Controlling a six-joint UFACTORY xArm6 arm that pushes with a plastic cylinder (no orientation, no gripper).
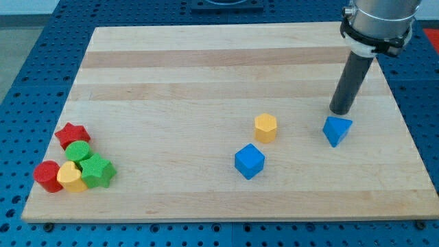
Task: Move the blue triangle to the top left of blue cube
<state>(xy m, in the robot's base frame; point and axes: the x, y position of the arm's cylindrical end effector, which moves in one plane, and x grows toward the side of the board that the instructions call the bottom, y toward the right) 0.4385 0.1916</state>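
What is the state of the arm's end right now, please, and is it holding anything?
My tip: a bare rod with no pincer, holding nothing, just above the blue triangle in the view.

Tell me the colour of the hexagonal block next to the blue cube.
Yellow-orange: the hexagonal block, seen in the camera view, up-right of the blue cube.

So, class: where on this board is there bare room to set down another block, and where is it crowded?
Free: the wide stretch between the bottom-left cluster around the red star and the blue cube, plus the whole top band. Tighter: around the yellow block, blue triangle and my tip just above it.
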